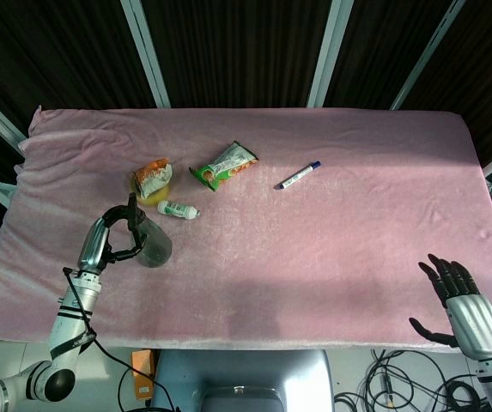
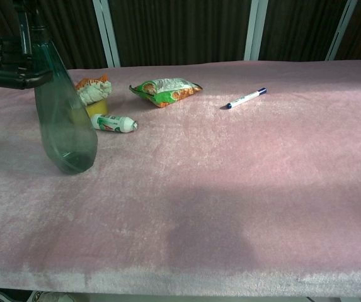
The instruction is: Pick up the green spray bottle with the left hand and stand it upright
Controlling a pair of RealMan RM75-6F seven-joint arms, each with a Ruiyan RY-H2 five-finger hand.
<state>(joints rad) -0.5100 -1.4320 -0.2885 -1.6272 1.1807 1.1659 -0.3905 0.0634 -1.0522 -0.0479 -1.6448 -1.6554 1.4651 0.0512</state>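
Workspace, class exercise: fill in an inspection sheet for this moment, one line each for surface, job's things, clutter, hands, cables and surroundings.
Surface: pink cloth covers the whole table, lightly wrinkled.
Job's things: green spray bottle stands roughly upright, base on or near the cloth, neck held by the left hand.
Clutter: snack packet, blue-capped pen, small white-and-green tube lying flat, crumpled orange wrapper on a yellow object.
Hands: left hand grips the bottle near its top; right hand off the table's near right corner, fingers apart, holding nothing.
Cables: black cable along the left arm; tangled cables on the floor.
Surroundings: dark wall panels with white frames.
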